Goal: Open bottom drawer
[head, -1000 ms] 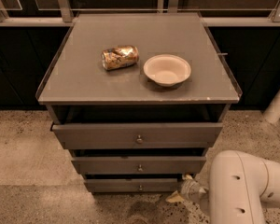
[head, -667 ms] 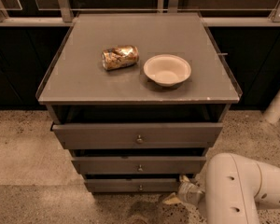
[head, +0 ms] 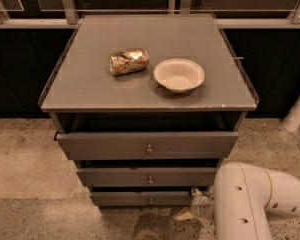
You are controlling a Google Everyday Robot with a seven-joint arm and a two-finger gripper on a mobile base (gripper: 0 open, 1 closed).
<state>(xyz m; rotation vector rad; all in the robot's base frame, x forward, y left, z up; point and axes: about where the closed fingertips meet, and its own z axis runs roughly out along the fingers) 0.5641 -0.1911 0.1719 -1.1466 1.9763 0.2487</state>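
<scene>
- Grey flat-topped cabinet (head: 115, 91) with three drawers fills the middle of the frame, seen from above and in front.
- Bottom drawer (head: 125, 199), the narrowest and thinnest grey front, sits low in the frame, just below centre. It has a tiny round metal knob (head: 150, 201) in the middle and a thin dark gap above it.
- Above it are the mid-sized grey drawer front (head: 115, 177) and the widest grey top drawer front (head: 105, 145). The top one sticks out a bit, with a dark opening over it.
- The light-coloured gripper (head: 187, 212) is down at the lower right, just beside the right end of the bottom drawer and close to the floor. It's spread, but honestly can't tell whether it touches the drawer.
- The fat white robot arm segment (head: 250, 199) fills the lower right corner.
- On the cabinet top there's a crumpled shiny gold-brown drink can (head: 128, 61) left of centre, with a cream round bowl (head: 179, 75) just beside it on the right, not touching. Can't make out any lettering or brand on the can.
- Speckled beige floor (head: 20, 154) all around, with a greyer patch (head: 40, 219) at the lower left.
</scene>
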